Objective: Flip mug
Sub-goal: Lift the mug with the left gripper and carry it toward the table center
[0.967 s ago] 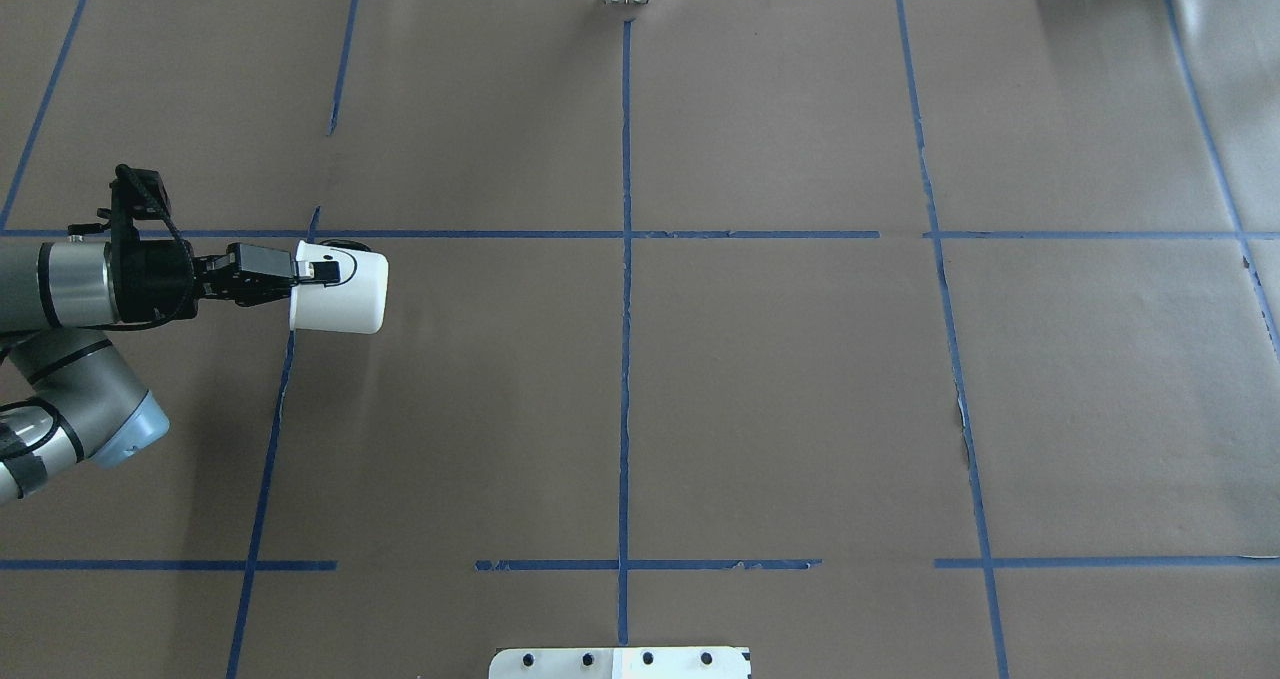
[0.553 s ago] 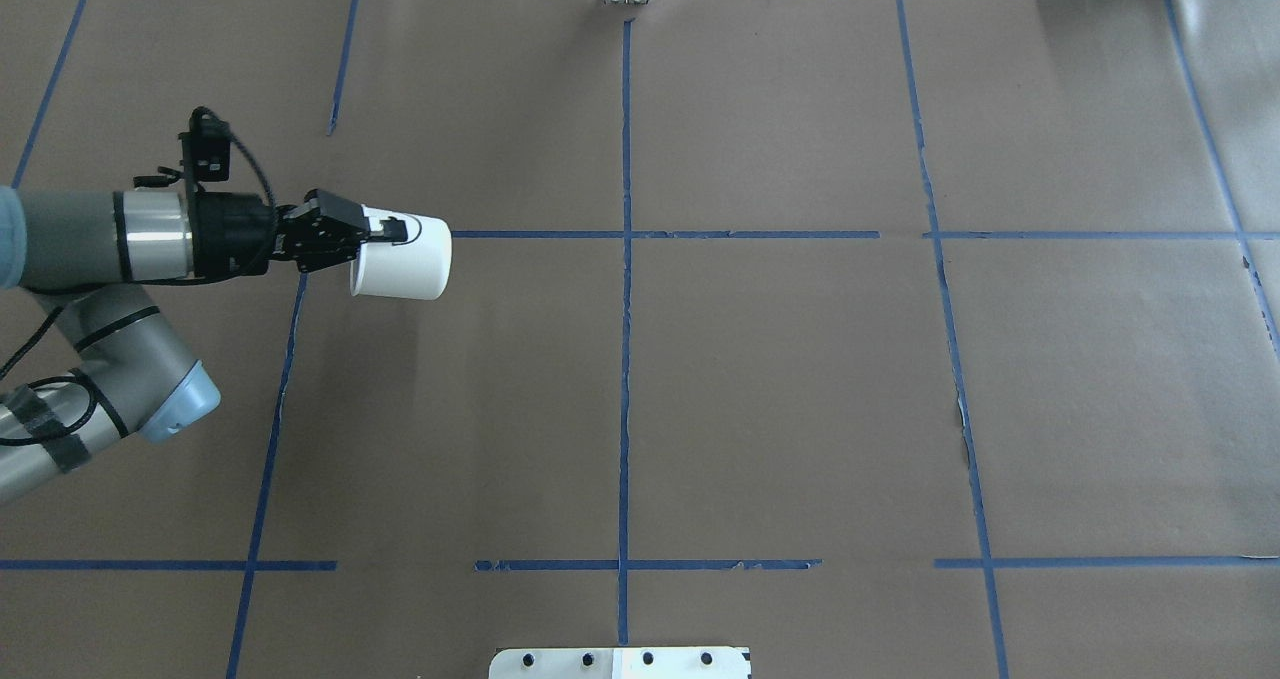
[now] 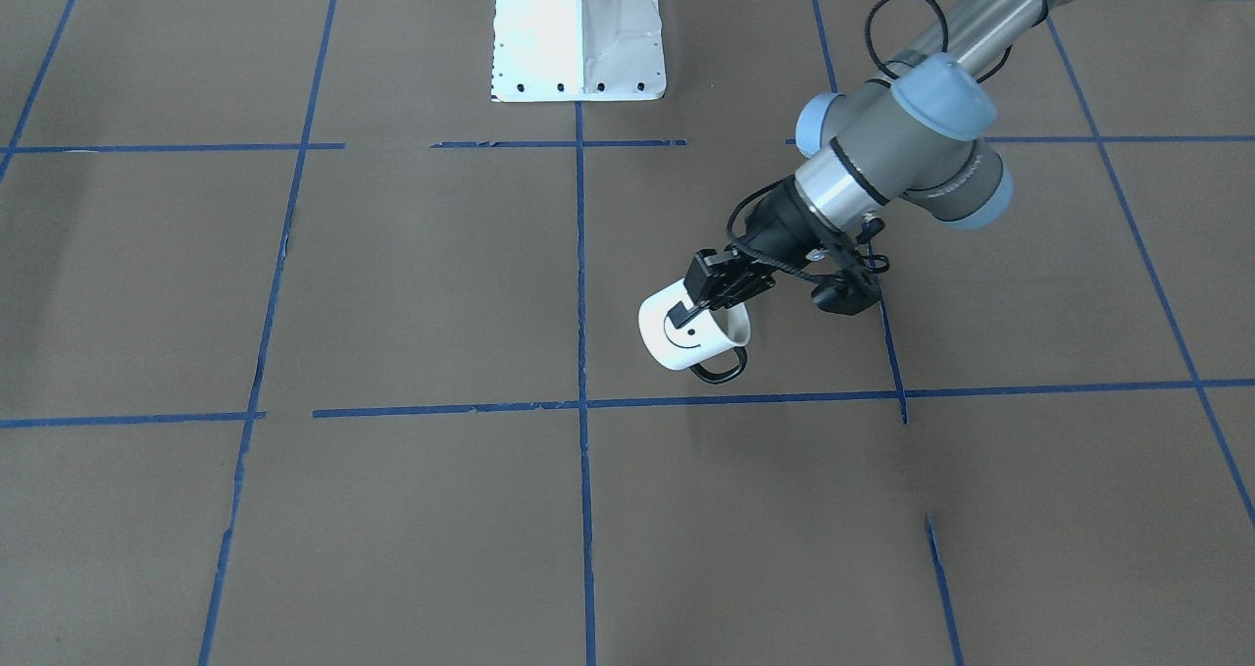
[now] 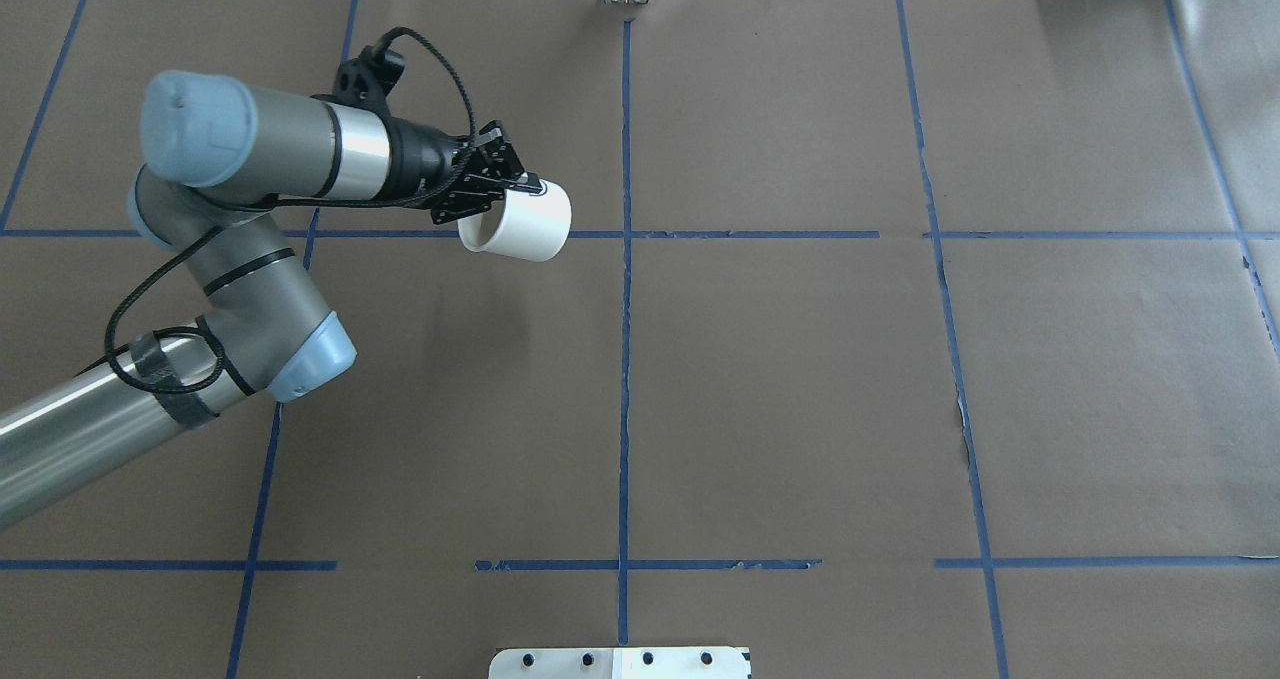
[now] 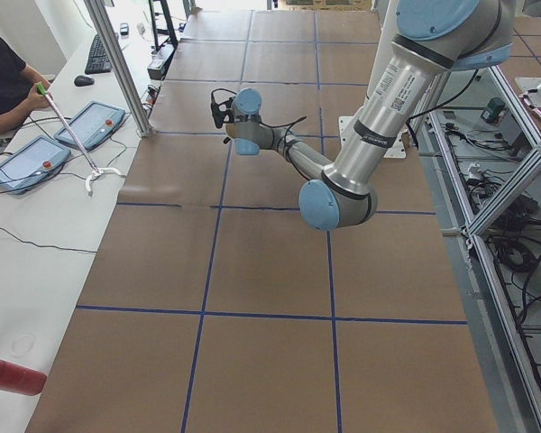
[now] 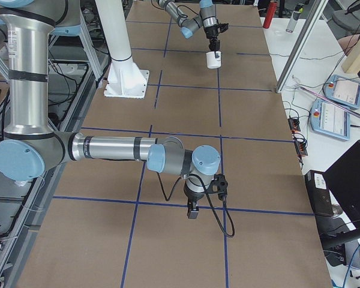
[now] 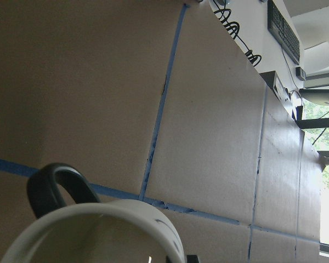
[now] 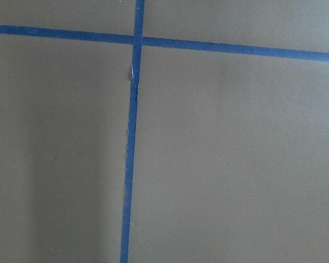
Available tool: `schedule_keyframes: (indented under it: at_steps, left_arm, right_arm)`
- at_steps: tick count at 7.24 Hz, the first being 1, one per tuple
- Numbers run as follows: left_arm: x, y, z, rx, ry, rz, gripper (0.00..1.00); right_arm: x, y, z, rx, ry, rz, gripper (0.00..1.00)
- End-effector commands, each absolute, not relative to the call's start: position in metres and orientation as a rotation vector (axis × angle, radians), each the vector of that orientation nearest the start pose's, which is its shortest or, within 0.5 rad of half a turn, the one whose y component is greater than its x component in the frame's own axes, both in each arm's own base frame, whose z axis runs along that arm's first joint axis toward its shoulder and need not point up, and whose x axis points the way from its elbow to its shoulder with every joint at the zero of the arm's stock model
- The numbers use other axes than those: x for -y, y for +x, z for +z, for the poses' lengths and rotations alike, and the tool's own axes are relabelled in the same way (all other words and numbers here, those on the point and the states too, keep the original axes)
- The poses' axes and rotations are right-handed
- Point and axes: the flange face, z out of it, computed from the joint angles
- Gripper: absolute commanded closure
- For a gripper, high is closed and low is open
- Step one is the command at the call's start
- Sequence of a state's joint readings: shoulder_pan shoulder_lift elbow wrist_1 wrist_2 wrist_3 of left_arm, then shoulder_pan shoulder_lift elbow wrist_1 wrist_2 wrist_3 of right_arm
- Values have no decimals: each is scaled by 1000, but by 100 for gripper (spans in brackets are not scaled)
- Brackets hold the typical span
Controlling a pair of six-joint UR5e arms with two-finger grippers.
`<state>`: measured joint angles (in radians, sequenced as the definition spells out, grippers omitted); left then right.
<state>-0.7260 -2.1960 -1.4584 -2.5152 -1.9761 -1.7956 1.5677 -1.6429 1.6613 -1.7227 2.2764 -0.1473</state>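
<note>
The white mug (image 4: 528, 227) with a black smiley face (image 3: 683, 337) and a black loop handle (image 3: 719, 369) hangs in the air above the brown table, tilted on its side. My left gripper (image 4: 506, 193) is shut on its rim, one finger outside the wall and one inside; it also shows in the front view (image 3: 698, 305). The left wrist view shows the mug's rim (image 7: 107, 211) and handle (image 7: 54, 188) from close up. The mug is small and far in the right side view (image 6: 213, 59). My right gripper (image 6: 192, 210) hovers low over the table; I cannot tell whether it is open or shut.
The table is covered in brown paper with blue tape lines (image 4: 625, 359). The white robot base plate (image 3: 578, 48) stands at the robot's edge. An operator's desk with tablets (image 5: 63, 140) and a metal post (image 5: 117, 63) lie past the far edge.
My left arm has carried the mug away from the robot and toward the table's centre line. The mug has turned a little, but its mouth still faces back toward my left arm.
</note>
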Motion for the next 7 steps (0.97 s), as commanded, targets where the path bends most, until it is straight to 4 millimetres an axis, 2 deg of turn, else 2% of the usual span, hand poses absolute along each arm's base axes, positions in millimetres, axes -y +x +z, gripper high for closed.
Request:
schedule_keyframes:
  at_steps: [1,2,3,4,6,7]
  left_arm:
    - [510,529,175,-1263,48,-451,100]
    - [500,557,148,-1119,73,-342,100]
    - [491,585,127,-1023,89,-324,100]
    - [485,614,120,-946,106,-333,100]
    - [480,643,98,-825,89,-334,100]
    - [483,649,92,-758,68,-343,100]
  right_arm:
    - [450,67,668,712,-77,-97,0]
    - [450,67,668,712,-77,-97,0]
    - [450,67,668,712,-77,-97,0]
    - [450,67,668,712,-77,-97,0]
    - [450,67,668,712,-77,-97,0]
    - [450,67,668,712,-77,-97,0]
